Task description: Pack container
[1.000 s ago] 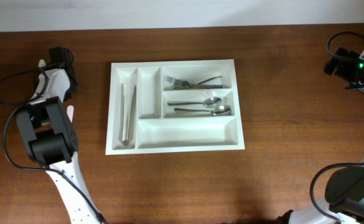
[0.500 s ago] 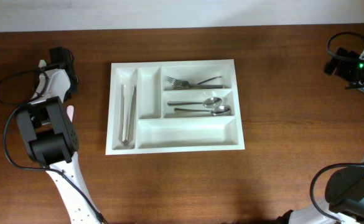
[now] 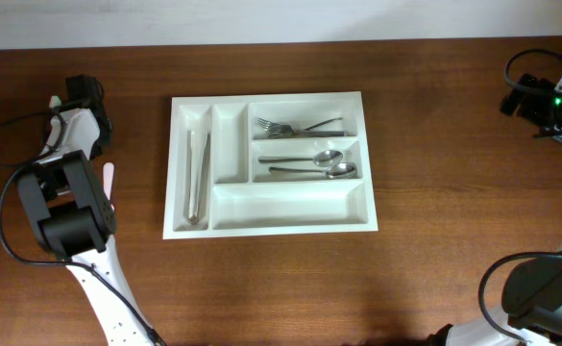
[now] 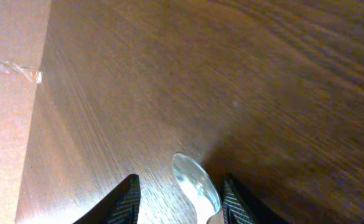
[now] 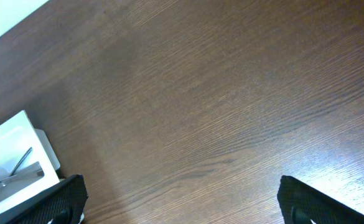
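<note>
The tray (image 3: 290, 204) sits mid-table holding forks (image 3: 295, 126) and 2 spoons (image 3: 319, 163), and the step now looks like picking up 1 more spoon (image 4: 196, 186) well left of the tray. The left pincer (image 4: 180, 193) is half open around that spoon with a gap beside it, so it does not look gripped; the right pincer (image 5: 182, 190) is wide open and empty, far right of the tray. Next, I think the left pincer must close, lift, and carry the spoon right to the tray.

The container (image 3: 290, 204) is made of smooth white plastic with a faint gloss. The table (image 3: 434, 144) is finished in satin-sheened wood grain. The spoon (image 4: 196, 185) is made of pale pinkish-white plastic.
</note>
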Robot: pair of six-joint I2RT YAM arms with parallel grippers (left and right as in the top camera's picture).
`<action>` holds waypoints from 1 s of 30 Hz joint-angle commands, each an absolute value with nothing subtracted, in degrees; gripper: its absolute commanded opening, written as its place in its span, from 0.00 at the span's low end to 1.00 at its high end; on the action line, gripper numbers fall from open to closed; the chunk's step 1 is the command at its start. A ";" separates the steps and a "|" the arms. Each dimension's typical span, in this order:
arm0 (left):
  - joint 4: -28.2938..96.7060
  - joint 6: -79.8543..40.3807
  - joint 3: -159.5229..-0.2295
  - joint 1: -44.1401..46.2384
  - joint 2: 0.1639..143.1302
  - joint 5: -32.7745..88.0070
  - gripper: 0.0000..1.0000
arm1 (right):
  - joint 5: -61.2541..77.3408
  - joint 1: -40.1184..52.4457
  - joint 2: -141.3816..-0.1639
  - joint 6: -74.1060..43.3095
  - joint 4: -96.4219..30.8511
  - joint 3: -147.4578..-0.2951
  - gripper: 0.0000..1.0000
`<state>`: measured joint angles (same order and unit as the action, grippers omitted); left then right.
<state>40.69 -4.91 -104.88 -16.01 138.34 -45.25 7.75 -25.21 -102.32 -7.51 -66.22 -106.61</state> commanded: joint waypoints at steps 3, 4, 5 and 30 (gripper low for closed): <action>40.73 -4.21 -104.81 -16.29 139.96 -44.31 0.40 | 7.22 -25.15 -101.95 -7.29 -66.24 -106.80 0.99; 40.73 -4.21 -104.81 -16.29 140.07 -43.97 0.37 | 7.22 -25.15 -101.95 -7.31 -66.24 -106.80 0.99; 40.73 -4.23 -104.81 -16.29 140.16 -43.72 0.35 | 7.22 -25.15 -101.95 -7.29 -66.24 -106.80 0.99; 42.22 -4.21 -104.81 -16.29 143.41 -43.38 0.02 | 7.22 -25.15 -101.95 -7.29 -66.24 -106.80 0.99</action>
<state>41.52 -4.05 -105.32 -15.88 140.49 -46.35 7.75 -25.19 -102.32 -7.53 -66.22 -106.61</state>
